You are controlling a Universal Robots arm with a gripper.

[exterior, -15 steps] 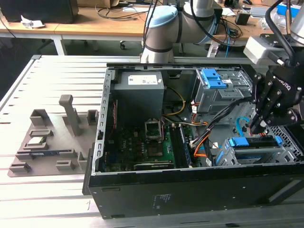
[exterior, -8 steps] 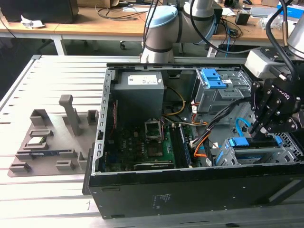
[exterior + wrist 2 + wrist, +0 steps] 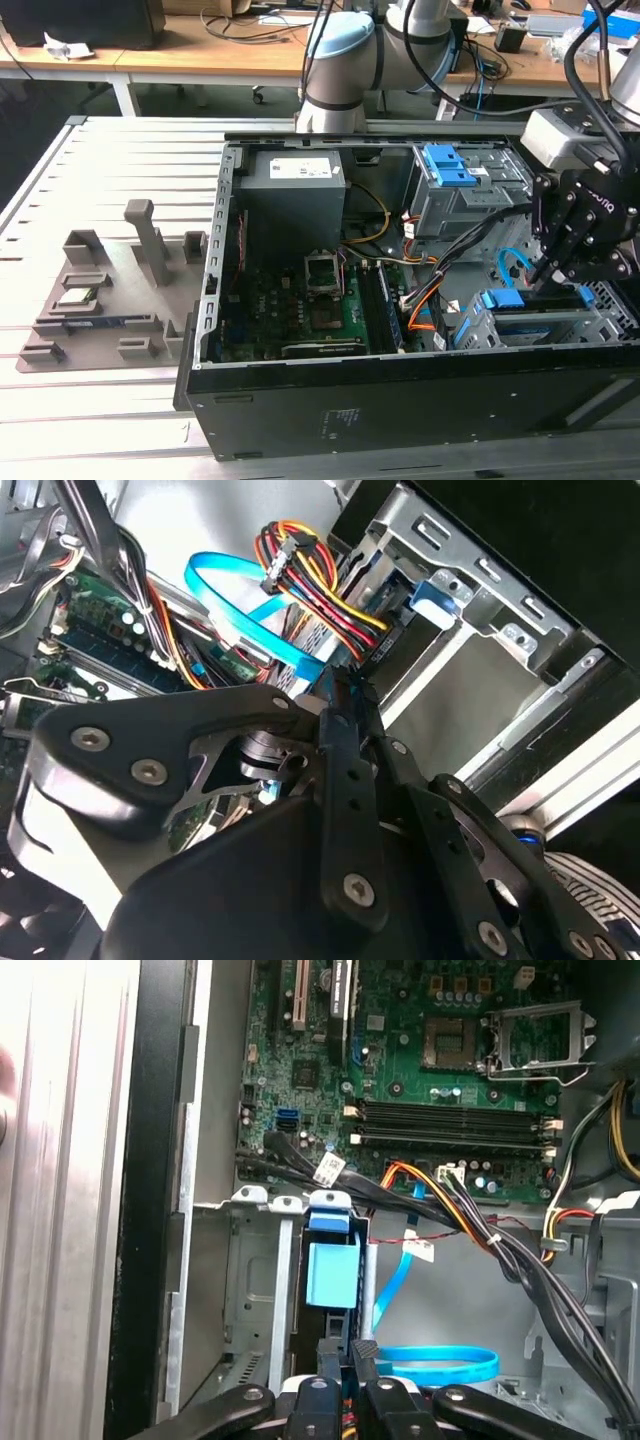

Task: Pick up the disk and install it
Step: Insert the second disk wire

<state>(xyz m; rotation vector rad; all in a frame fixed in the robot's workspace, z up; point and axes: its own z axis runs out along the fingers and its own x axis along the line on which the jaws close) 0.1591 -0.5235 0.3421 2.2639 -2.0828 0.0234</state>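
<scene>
- The disk (image 3: pixel 331 1275) sits edge-up in the drive cage (image 3: pixel 255 1290) at the case's front lower corner; in the first wrist view I see its blue carrier's tab and end face between the cage walls, which I judge means it is slotted most of the way in.
- My gripper (image 3: pixel 350 1352) is right at the disk's near end, fingers drawn together to a narrow pinch. I cannot tell whether they grip the carrier edge or just press on it.
- In the exterior view the gripper (image 3: pixel 560 268) hangs over that cage (image 3: pixel 530 325), the blue carrier (image 3: pixel 500 300) beneath it.
- A blue data cable (image 3: pixel 440 1363) loops just beside the bay, near enough to snag.
- The motherboard (image 3: pixel 450 1070) lies well apart.
</scene>
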